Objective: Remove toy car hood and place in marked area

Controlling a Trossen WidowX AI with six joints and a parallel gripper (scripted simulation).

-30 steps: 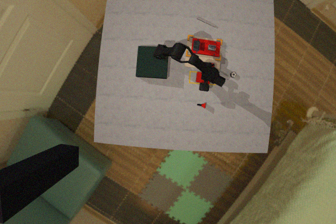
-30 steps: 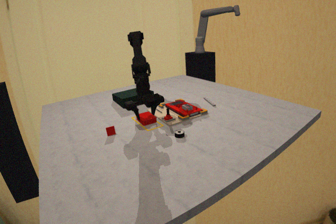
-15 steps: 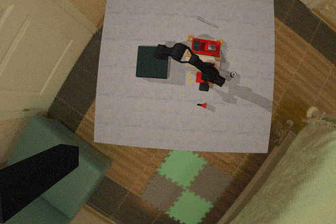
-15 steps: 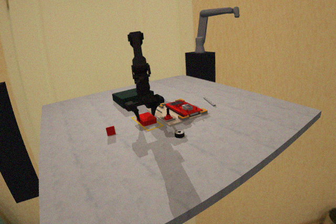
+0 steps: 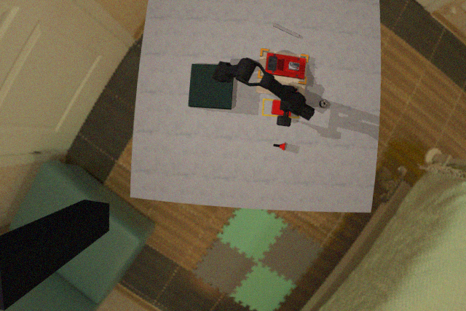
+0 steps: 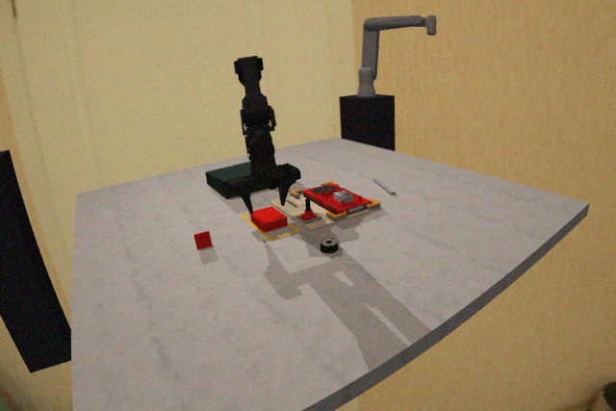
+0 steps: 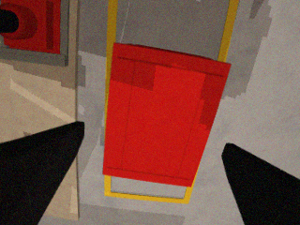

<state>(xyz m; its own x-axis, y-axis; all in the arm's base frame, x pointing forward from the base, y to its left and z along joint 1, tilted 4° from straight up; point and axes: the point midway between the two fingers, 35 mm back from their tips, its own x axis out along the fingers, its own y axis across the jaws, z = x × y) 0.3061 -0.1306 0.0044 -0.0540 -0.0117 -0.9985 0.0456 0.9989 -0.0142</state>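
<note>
My gripper (image 5: pixel 289 111) (image 6: pixel 268 208) (image 7: pixel 156 140) is open, released; hood (image 5: pixel 277 107) (image 6: pixel 269 218) (image 7: pixel 161 117) lies slightly skewed in the yellow marked area (image 5: pixel 263 107) (image 6: pixel 278 237) (image 7: pixel 147 198), and sideways drift while lifting could make a fingertip nudge it out.

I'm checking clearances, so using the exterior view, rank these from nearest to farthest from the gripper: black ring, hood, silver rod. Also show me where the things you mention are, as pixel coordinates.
1. Hood (image 5: pixel 276 107) (image 6: pixel 269 218) (image 7: pixel 157 117): directly below the gripper (image 6: pixel 267 207) (image 7: pixel 156 140).
2. Black ring (image 5: pixel 324 103) (image 6: pixel 328 245): lower right of it.
3. Silver rod (image 5: pixel 287 30) (image 6: pixel 384 186): far right, beyond the car.
</note>
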